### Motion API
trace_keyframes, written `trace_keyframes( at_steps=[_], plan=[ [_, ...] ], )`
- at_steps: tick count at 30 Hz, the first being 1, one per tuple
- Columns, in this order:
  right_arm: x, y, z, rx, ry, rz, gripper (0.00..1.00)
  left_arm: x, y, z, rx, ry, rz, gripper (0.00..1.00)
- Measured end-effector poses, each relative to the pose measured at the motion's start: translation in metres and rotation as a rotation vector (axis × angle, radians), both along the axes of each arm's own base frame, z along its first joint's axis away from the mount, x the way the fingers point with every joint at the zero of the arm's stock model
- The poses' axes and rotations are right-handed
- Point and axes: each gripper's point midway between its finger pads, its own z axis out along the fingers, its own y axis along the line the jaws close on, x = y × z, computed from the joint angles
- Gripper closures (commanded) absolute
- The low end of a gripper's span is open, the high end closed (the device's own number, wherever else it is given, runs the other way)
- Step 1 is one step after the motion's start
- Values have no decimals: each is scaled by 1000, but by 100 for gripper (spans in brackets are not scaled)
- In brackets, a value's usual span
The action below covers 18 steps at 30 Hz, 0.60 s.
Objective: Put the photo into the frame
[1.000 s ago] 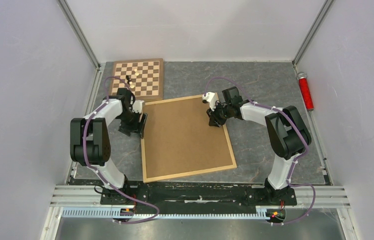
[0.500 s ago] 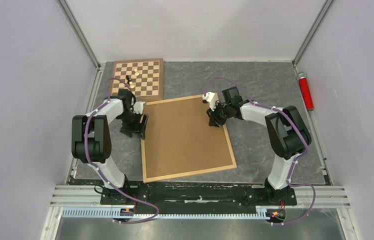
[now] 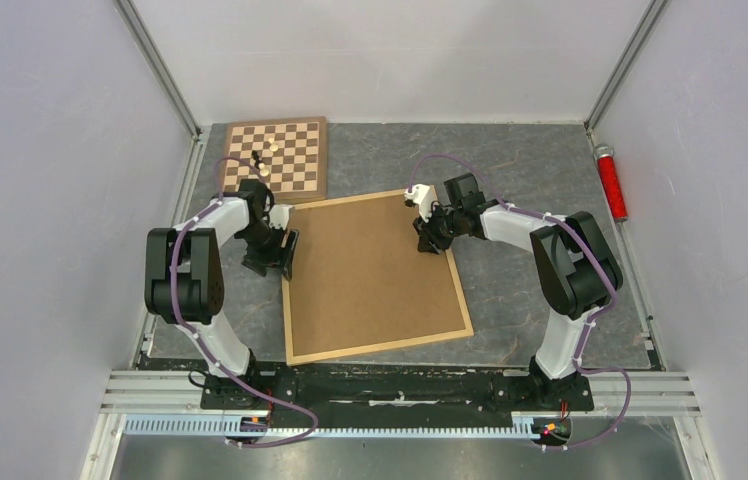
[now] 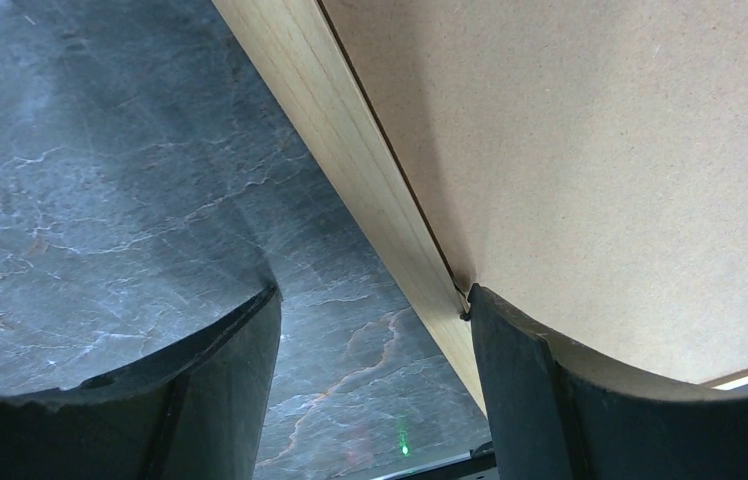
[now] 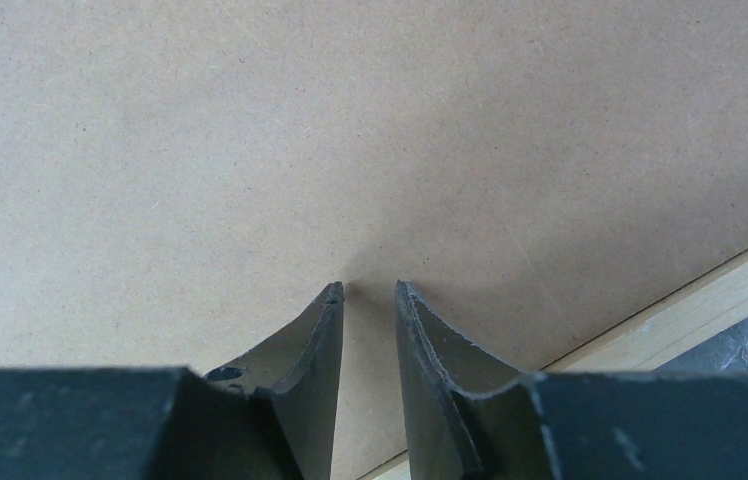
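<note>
The frame [image 3: 380, 345], thin light wood, lies flat on the table with a brown backing board [image 3: 370, 270] filling it. The photo is hidden. My left gripper [image 3: 278, 252] is open at the frame's left edge. In the left wrist view it [image 4: 372, 300] straddles the wooden border [image 4: 350, 170], with one finger on the backing board [image 4: 600, 150] and the other over the table. My right gripper [image 3: 428, 240] is near the frame's far right corner. Its tips [image 5: 368, 288] rest on the board [image 5: 250, 150] with a narrow gap and nothing between them.
A checkered chessboard [image 3: 276, 156] with a few pieces [image 3: 262, 160] lies at the back left, just behind the left gripper. A red cylinder [image 3: 610, 182] lies at the right table edge. Grey walls close in both sides.
The left arm has shifted slightly toward the frame's left edge. The right arm and the frame have not moved.
</note>
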Motion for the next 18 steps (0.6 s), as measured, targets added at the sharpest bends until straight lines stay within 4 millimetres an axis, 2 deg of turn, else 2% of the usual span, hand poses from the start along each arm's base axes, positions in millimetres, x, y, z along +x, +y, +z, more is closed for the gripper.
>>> trace_keyframes(
  at_steps=[18],
  plan=[
    [0,0,0,0,0,0,72,0,-4,-3,33,11,-32,25]
  ],
)
